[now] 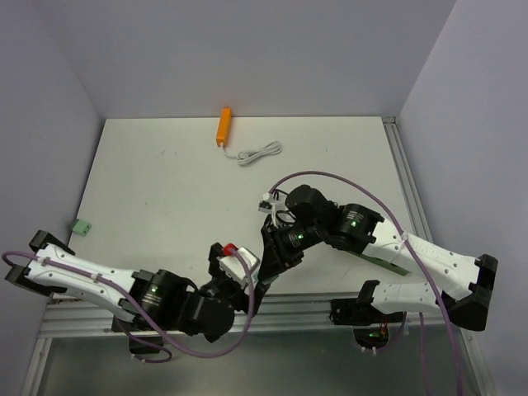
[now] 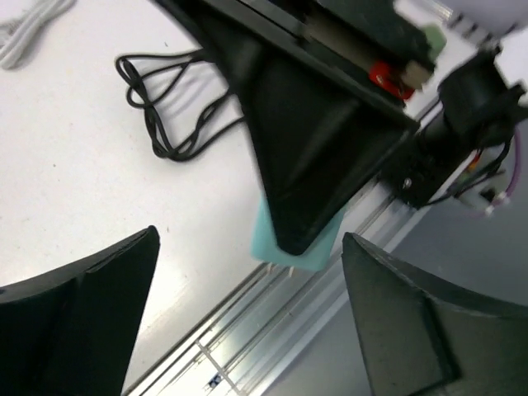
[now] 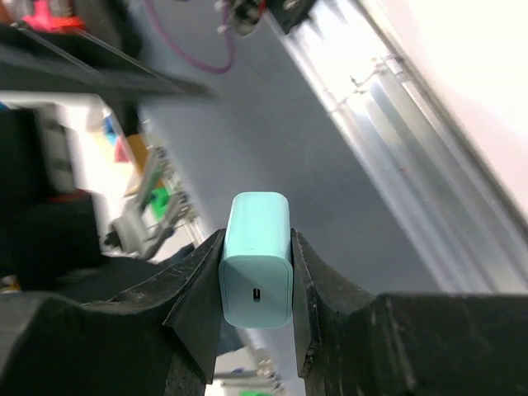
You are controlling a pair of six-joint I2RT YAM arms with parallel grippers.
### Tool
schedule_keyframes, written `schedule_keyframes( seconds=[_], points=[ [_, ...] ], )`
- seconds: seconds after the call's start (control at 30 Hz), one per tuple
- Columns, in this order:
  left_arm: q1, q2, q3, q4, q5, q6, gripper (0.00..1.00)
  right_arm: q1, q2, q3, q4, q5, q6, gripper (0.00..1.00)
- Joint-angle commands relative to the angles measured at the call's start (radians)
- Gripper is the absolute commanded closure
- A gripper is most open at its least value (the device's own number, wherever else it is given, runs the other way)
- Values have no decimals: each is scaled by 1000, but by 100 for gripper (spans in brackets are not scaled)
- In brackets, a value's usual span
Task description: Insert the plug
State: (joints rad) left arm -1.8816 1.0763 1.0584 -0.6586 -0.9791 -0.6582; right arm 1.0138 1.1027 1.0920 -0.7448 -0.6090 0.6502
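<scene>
My right gripper (image 3: 256, 285) is shut on a teal plug-in charger (image 3: 256, 260), its USB port facing the camera. In the left wrist view the charger (image 2: 307, 249) hangs from the right gripper's black fingers (image 2: 305, 165) above the table's near edge, prongs pointing down and outward. My left gripper (image 2: 249, 244) is open and empty, its two fingers spread wide just below the charger. In the top view both grippers meet near the front edge: right gripper (image 1: 268, 262), left gripper (image 1: 250, 290). An orange power strip (image 1: 223, 126) with a white cable (image 1: 260, 152) lies at the far side.
A loose black cable (image 2: 161, 107) lies on the table beside the right gripper. A small green block (image 1: 80, 224) sits at the left edge. The aluminium rail (image 1: 313, 307) runs along the near edge. A green board (image 1: 384, 264) lies under the right arm.
</scene>
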Motion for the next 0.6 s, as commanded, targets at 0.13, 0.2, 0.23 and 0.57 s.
schedule_keyframes(
  seconds=[0.13, 0.2, 0.23, 0.57],
  points=[
    [3, -240, -51, -65, -99, -228, 1, 5, -41, 52, -48, 187, -128, 100],
    [3, -286, -64, -97, -105, -276, 0, 5, -49, 66, -86, 260, -191, 100],
    [3, -333, -69, -104, -105, -311, 1, 5, -69, 69, -94, 370, -213, 100],
    [3, -483, -141, -96, -55, -382, 0, 2, -294, -47, -1, 860, -685, 100]
  ],
)
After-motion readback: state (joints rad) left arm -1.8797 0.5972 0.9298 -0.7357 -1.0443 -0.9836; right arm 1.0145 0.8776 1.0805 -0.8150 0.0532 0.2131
